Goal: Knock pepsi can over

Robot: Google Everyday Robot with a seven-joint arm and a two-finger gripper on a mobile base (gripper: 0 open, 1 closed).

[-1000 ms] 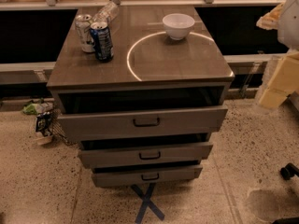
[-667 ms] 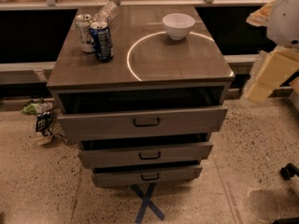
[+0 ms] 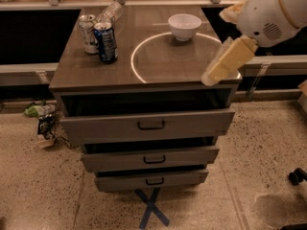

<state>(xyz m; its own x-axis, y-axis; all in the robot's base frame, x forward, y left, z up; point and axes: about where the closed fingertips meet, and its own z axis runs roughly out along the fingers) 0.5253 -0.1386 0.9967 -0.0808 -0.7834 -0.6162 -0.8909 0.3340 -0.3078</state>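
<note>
My tool (image 3: 213, 75) hangs over the near right corner of the desk (image 3: 81, 71), angled down and to the left from my white arm (image 3: 268, 13). It is wide open. It touches none of the things on the desk.

The pepsi can (image 3: 106, 42) stands upright toward the far left of the desk, well apart from my tool and across the top from it. A silver can (image 3: 87, 33) stands upright just beside it, on its left and slightly farther back; whether the two touch I cannot tell. Behind both, at the far left edge, a clear plastic bottle (image 3: 110, 12) lies on its side.

A white bowl (image 3: 184, 26) sits upright far on the desk, right of centre, on the far arc of a thin white ring (image 3: 132, 61) marked on the top. The ring's bare middle lies between my tool and the pepsi can.

The desk is grey-brown, with three drawers below, each pulled partly out; the top drawer (image 3: 148, 125) has a dark handle. The floor is speckled stone, with a blue tape cross (image 3: 151, 207) near the desk's foot and some litter (image 3: 41, 119) at its left.
</note>
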